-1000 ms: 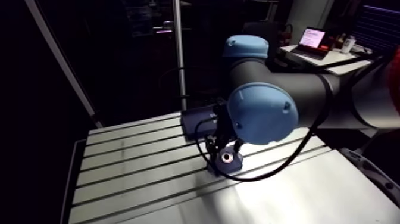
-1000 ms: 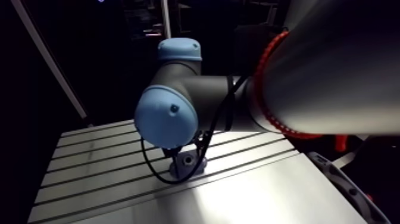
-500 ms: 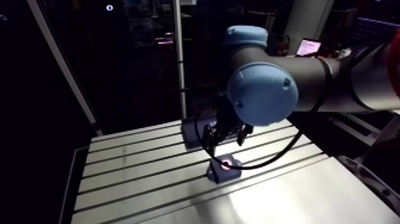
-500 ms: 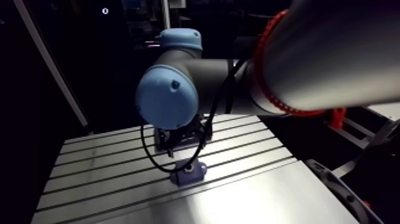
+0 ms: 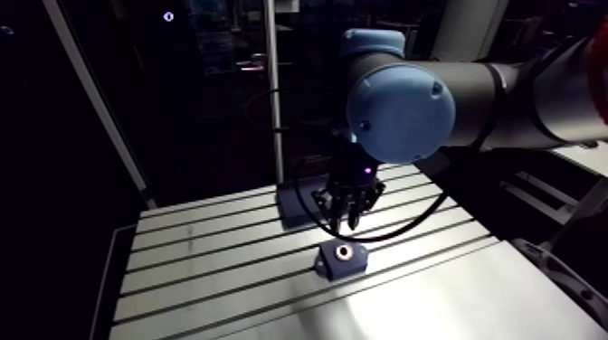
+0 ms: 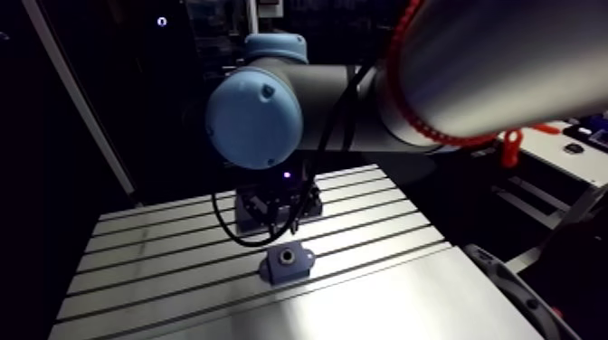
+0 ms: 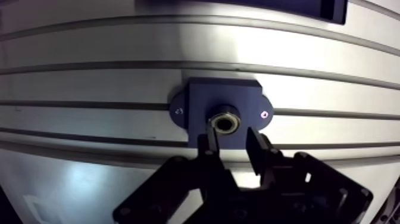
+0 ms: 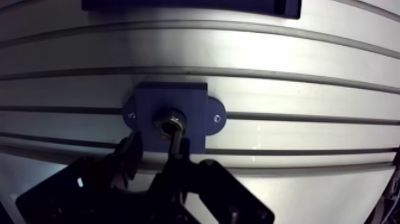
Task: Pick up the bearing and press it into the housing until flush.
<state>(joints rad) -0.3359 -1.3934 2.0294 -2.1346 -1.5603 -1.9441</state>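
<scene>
Hovering above the housing, the claw hangs with its two dark fingers spread apart and nothing held between them. The arm view shows a clear gap of air between the fingertips and the part below, so the claw touches nothing.

The housing is a dark blue block with a rounded ear on either side, each ear carrying a small screw. It lies flat on the slotted aluminium table, set across one of the slots, well in from the far edge and about midway between the table's left and right edges.

The bearing, a small metal ring with a dark hole, sits inside the round bore at the middle of the housing. In the wrist view it lies just ahead of the fingertips, in line with the gap between them. Whether its face is level with the top of the housing cannot be told from these views.

A second dark blue block, longer and flat, lies on the table near the far edge, beyond the housing and apart from it.
</scene>
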